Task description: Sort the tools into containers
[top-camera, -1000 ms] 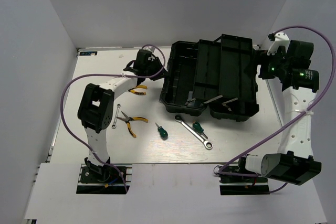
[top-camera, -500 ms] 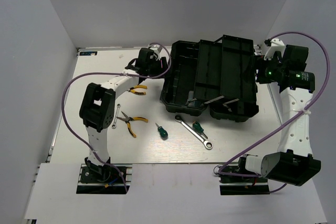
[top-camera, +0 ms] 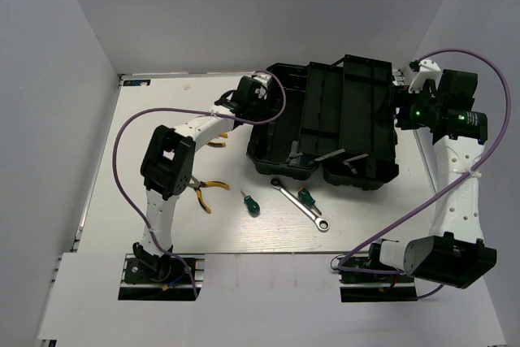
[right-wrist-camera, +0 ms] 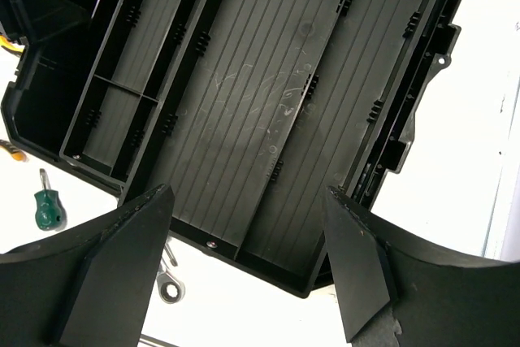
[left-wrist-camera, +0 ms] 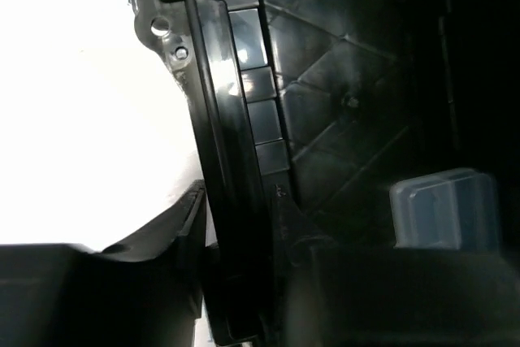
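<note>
The black toolbox (top-camera: 280, 132) lies open at the back of the table, with its tray (top-camera: 351, 119) across the right half. My left gripper (top-camera: 262, 91) is shut on the toolbox's left wall (left-wrist-camera: 219, 119), which runs between its fingers. My right gripper (right-wrist-camera: 248, 201) hangs open above the ribbed tray (right-wrist-camera: 268, 95), holding nothing. One yellow-handled pliers (top-camera: 203, 190) lies in front of the box, another (top-camera: 214, 143) is partly under my left arm. Two green screwdrivers (top-camera: 250, 202) (top-camera: 306, 197) and a long wrench (top-camera: 301, 205) lie near the box's front edge.
A pale translucent block (left-wrist-camera: 443, 209) sits inside the box near my left gripper. Purple cables (top-camera: 122, 144) loop from both arms. White walls close in the table on the left, back and right.
My left arm has shifted a little to the right at the toolbox's left wall; its jaws are now closed on the wall. The right arm shifted slightly, then held still.
</note>
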Tool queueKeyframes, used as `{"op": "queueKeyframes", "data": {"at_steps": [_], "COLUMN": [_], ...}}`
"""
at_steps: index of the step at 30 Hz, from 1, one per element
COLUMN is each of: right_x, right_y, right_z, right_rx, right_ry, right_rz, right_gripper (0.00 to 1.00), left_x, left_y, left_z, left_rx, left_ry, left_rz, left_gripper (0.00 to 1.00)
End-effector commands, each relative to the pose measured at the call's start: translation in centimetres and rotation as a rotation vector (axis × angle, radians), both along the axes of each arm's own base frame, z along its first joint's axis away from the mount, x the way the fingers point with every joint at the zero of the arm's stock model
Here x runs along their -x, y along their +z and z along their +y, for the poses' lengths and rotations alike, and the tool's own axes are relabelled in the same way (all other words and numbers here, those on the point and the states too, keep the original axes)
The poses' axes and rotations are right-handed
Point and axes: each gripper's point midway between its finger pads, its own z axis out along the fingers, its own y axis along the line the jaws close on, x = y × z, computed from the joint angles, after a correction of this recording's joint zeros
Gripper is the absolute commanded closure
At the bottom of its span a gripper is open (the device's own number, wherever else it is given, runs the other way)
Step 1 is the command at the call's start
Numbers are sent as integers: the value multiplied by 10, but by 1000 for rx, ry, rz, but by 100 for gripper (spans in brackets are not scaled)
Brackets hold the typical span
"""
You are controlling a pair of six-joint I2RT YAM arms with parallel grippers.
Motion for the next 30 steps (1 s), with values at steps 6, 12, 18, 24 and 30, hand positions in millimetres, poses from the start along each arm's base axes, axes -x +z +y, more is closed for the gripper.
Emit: {"op": "queueKeyframes", "data": {"at_steps": [6,12,18,24,30], "right_x": [1,5,10,13,16], "right_y": [17,14,12,8,6], "right_z": [4,5,6,8,8], "right_rx": [-9,-16,-11,-18,-14], "right_ry": [14,14,20,25,25], "right_rz": [-62,-55,-50,-45,-42], "right_gripper": [21,21,21,21,21], "left_x": [5,18,24,20,15], "left_y": [-11,-29,-42,-49,-51], "left_z": [35,35,42,50,52], "left_rx": [-100,-19,36,97,151], "left_ry": [214,357,434,513,553], "left_rz": [89,199,254,298,327], "left_gripper": [100,100,100,100,100]}}
